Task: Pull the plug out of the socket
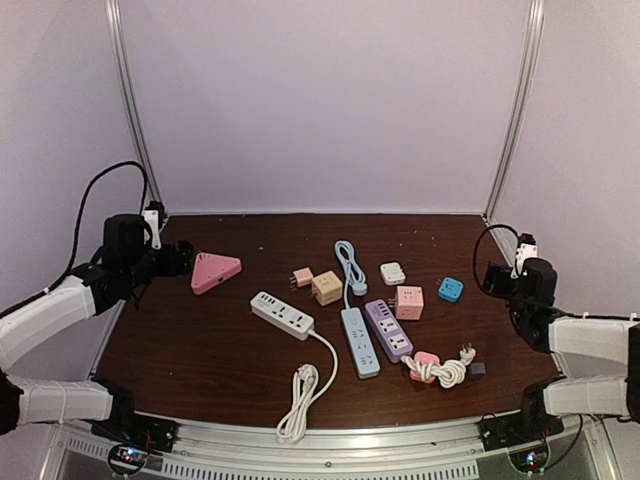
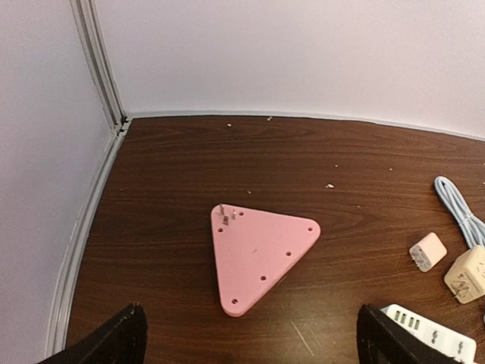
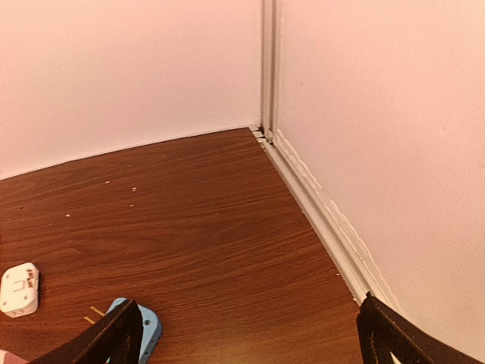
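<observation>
Left wrist view: the left gripper [image 2: 256, 340] is spread wide and holds nothing, with only its dark fingertips [image 2: 125, 337] showing. Straight ahead of it a pink triangle block [image 2: 261, 254] lies flat on the dark wood-grain table [image 2: 189, 167]. Ahead and to its right, a small pink plug [image 2: 428, 252] lies just beside a tan cube socket [image 2: 468, 274]; I cannot tell whether the plug is seated. The end of a white power strip [image 2: 428, 330] sits close by that side's fingertip. Any print on these things is too small to read. Bare board runs from the block to the metal rail [image 2: 83, 227] along the pale wall [image 2: 303, 53].

The right gripper [image 3: 254, 341] is equally wide and empty, and it faces the far corner. A blue cube [image 3: 148, 330] is partly hidden behind one fingertip, and a white adapter [image 3: 19, 288] lies beyond it. Crumbs dot the open wood ahead.
</observation>
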You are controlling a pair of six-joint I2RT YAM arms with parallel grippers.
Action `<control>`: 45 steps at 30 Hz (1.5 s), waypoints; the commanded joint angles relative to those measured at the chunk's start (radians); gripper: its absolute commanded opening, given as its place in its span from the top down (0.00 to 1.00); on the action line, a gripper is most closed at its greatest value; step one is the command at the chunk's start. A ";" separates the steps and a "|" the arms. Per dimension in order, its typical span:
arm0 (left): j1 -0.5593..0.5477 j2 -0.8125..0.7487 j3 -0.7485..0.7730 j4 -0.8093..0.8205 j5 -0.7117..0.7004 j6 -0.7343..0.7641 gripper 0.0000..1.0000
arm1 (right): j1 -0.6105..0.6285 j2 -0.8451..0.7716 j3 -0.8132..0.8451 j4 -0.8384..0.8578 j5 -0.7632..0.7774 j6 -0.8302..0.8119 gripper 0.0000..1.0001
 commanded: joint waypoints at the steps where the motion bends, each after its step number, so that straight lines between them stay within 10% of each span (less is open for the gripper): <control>1: 0.086 -0.061 -0.111 0.245 0.003 0.127 0.02 | -0.085 0.098 -0.044 0.287 0.058 -0.054 0.00; 14: 0.363 0.164 -0.317 0.658 -0.047 0.145 0.02 | -0.102 0.529 -0.088 0.928 -0.054 -0.175 0.00; 25: 0.379 0.388 -0.423 1.176 0.031 0.188 0.02 | -0.106 0.509 -0.026 0.770 -0.077 -0.168 0.00; 31: 0.207 0.531 -0.449 1.399 -0.033 0.384 0.02 | -0.118 0.510 -0.007 0.732 -0.086 -0.156 0.00; 45: 0.178 0.525 -0.440 1.368 -0.124 0.393 0.02 | -0.121 0.508 -0.014 0.750 -0.087 -0.159 0.00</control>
